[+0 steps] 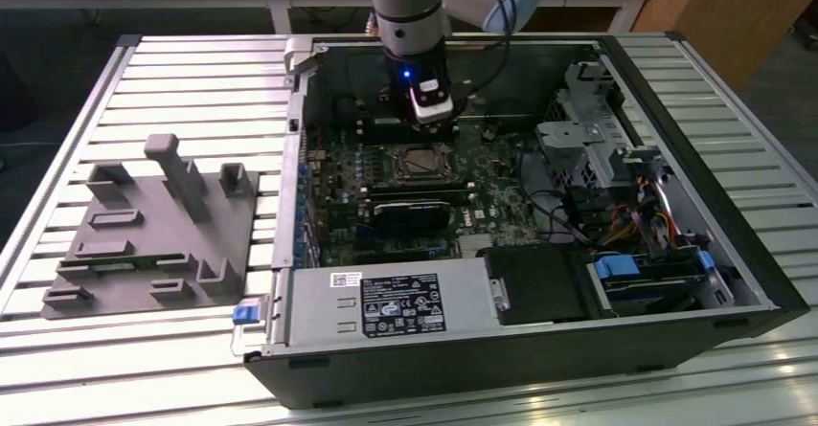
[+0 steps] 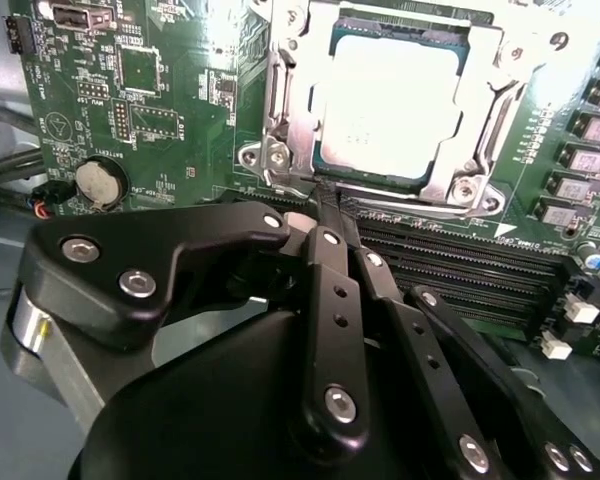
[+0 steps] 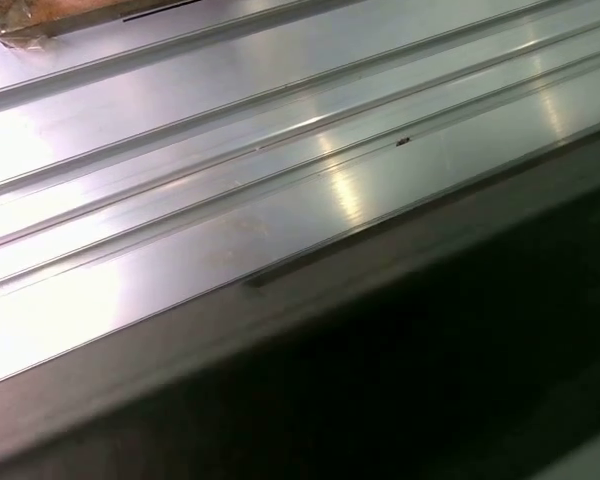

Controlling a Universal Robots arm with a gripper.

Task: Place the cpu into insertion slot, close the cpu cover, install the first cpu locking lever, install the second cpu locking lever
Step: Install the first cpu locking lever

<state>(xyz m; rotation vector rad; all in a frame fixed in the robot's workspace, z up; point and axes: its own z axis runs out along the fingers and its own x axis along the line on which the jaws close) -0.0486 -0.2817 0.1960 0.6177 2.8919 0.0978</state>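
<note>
The cpu [image 2: 390,100] lies flat in the insertion slot [image 1: 422,165], silvery top up, in the middle of the green motherboard [image 2: 160,90]. The metal cover frame [image 2: 280,110] lies down around the chip's edges. My gripper [image 2: 327,195] is shut, its two black fingers [image 2: 330,300] pressed together, with the tips right at the edge of the socket frame near one corner screw. In the exterior view the arm stands upright inside the open computer case, and the gripper [image 1: 430,131] hangs just behind the slot.
Long black memory slots [image 2: 460,260] run beside the socket, and a coin battery [image 2: 100,182] sits on the board. Case walls, a drive cage [image 1: 588,148] and the power supply [image 1: 383,306] hem the board in. A grey fixture [image 1: 153,225] lies on the slatted table [image 3: 230,150] at the exterior view's left.
</note>
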